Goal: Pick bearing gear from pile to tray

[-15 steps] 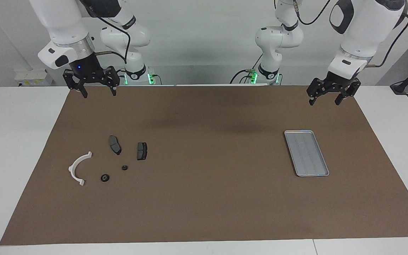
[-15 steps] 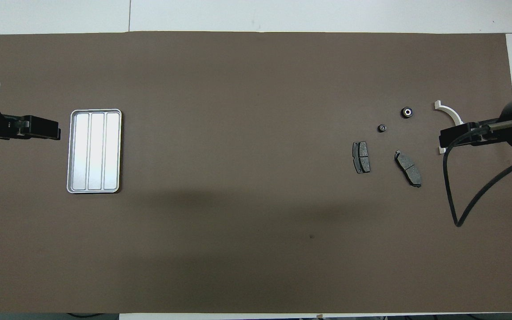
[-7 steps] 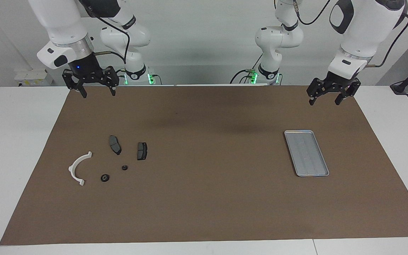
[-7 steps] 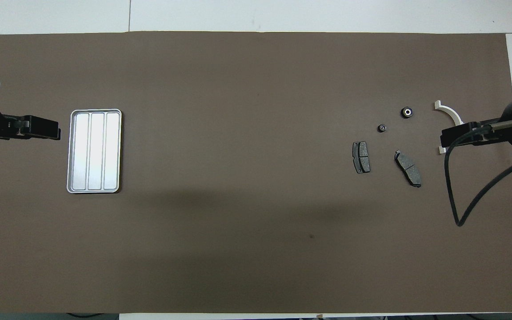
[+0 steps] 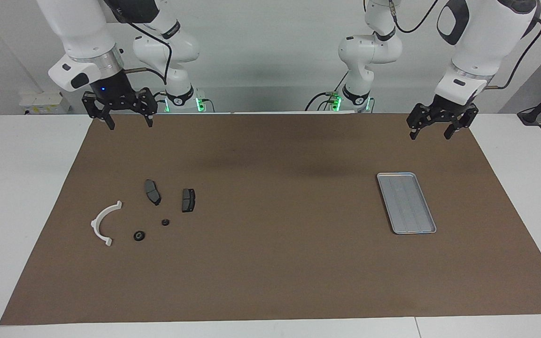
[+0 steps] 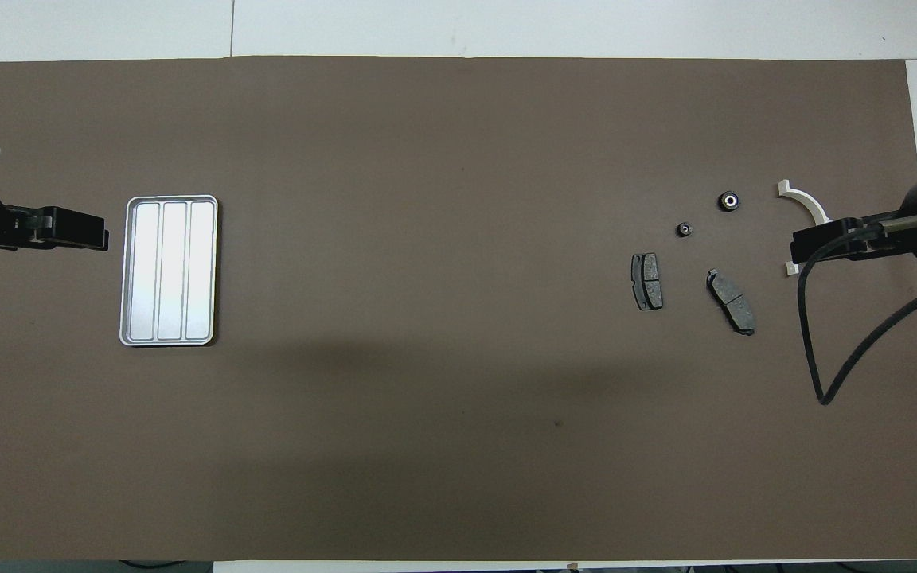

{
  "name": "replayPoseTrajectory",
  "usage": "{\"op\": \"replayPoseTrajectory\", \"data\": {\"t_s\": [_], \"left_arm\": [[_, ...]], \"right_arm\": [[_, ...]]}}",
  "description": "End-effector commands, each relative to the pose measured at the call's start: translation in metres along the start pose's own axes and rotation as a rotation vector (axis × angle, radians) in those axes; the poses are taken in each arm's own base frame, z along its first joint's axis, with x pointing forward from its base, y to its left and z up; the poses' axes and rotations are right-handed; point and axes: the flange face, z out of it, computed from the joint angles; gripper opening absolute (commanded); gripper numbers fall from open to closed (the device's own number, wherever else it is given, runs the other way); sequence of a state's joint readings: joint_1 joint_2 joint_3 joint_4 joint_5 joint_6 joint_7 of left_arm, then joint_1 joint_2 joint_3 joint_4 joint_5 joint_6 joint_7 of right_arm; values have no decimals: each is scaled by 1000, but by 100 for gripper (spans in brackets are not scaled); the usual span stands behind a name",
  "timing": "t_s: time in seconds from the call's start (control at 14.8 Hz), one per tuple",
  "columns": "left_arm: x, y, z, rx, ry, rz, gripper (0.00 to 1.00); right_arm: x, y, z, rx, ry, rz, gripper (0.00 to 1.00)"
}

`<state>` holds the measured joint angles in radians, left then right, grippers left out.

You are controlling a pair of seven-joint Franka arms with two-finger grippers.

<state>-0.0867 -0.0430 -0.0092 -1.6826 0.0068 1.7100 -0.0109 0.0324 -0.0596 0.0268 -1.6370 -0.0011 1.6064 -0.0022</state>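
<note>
both grippers hang in the air over the two ends of the brown mat that covers the worktop. our right gripper is up over the mat at the right arm's end, fingers spread wide and holding nothing; our left gripper is over the mat at the left arm's end, fingers also apart and empty.

at the left arm's end, the tray lies flat on the mat with nothing in it. at the right arm's end is the pile — two dark brake pads nearest us, side by side but apart. farther still come the small black round piece, then the larger black bearing gear, with the white curved arc beside them toward the mat's edge — all well apart from the tray.
</note>
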Motion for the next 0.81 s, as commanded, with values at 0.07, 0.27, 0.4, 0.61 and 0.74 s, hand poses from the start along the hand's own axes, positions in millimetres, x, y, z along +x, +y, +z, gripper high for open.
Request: {"op": "replayPoseTrajectory", "data": {"t_s": [0.07, 0.27, 0.4, 0.61, 0.74], "left_arm": [[-9, 0, -1, -10, -1, 6, 100], [-9, 0, -1, -10, -1, 4, 100], [-9, 0, -1, -10, -1, 4, 100], [-10, 2, -1, -10, -5, 9, 100], [-10, 0, -1, -10, -8, 6, 100]], "right_arm": [[-4, 6, 1, 20, 0, 28, 100], [-10, 4, 5, 20, -11, 29, 100], [-13, 5, 8, 19, -20, 33, 100], [-17, 2, 14, 19, -34, 30, 100], [-22, 5, 21, 19, -41, 35, 100]]}}
